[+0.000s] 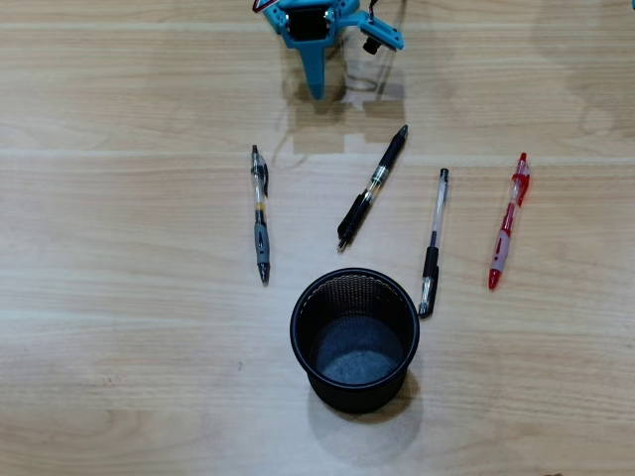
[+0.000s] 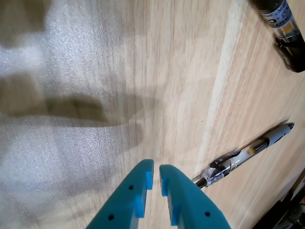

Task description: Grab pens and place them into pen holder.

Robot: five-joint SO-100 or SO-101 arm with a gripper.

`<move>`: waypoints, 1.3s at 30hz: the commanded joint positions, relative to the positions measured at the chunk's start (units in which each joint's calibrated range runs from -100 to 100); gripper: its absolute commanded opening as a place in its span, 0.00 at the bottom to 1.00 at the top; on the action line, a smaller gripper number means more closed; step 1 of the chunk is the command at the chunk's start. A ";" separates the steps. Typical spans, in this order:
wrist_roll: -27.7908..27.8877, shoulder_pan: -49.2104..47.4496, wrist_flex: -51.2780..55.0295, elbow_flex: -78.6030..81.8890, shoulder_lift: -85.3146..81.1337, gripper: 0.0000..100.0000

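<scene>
Four pens lie apart on the wooden table in the overhead view: a grey-and-clear pen [image 1: 260, 213] at the left, a black pen [image 1: 372, 188] lying diagonally, a clear-and-black pen [image 1: 434, 243], and a red-and-white pen [image 1: 508, 223] at the right. The pen holder [image 1: 294, 327], a black mesh cup, stands upright and empty below them. My blue gripper [image 1: 317, 92] hangs at the top edge, above the pens and touching none. In the wrist view the gripper [image 2: 156, 164] is shut with nothing in it. The grey-and-clear pen [image 2: 248, 152] lies to its right and the black pen [image 2: 281, 24] sits in the top right corner.
The clear-and-black pen's lower end lies close beside the holder's right rim. Bare wood stretches out at the left, the right and below the cup.
</scene>
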 commanded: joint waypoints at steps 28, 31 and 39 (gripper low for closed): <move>-16.86 2.58 6.77 -37.13 16.36 0.03; -22.95 2.94 1.35 -39.02 22.75 0.03; -34.54 3.58 0.66 -51.01 45.09 0.03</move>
